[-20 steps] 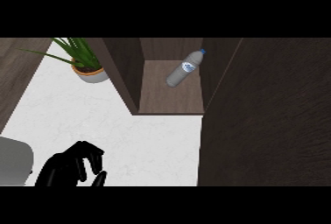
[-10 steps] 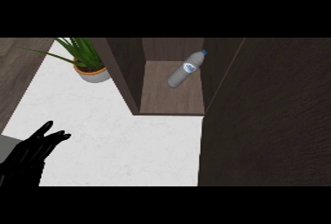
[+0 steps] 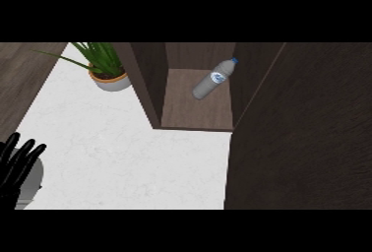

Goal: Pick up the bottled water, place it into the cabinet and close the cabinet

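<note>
Fingers (image 3: 22, 155) straight and spread, pointing up, holding nothing and touching nothing I can see.

Head view:
- Left hand (image 3: 16, 170) at the frame's 8 o'clock edge, open, moving away to the left by the look of it. A grey shape shows just under it at the edge; can't tell what it is.
- Right hand: not visible.
- Bottled water (image 3: 213, 80) is already inside the cabinet (image 3: 196, 110), at about 1 o'clock from frame centre. It stands tilted, blue cap towards 1 o'clock, upper end against the right inner wall, base on the wood shelf. Well apart from the hand.
- Cabinet door (image 3: 301, 128) is the big dark panel filling the right side from 1 to 5 o'clock, standing open.
- Potted plant (image 3: 109, 74) at 11 o'clock on the white counter (image 3: 131, 157), just left of the cabinet's left wall.

Handling, my guess: clear plastic bottle, light to moderate if full, smooth and round so likely slippery, wall will flex under squeeze. If it needs regrasping, take it at mid-body around the label, not the cap.

Task read: placement looks done; closing the door is what's left. Leaning bottle could tip if the door is swung hard.
</note>
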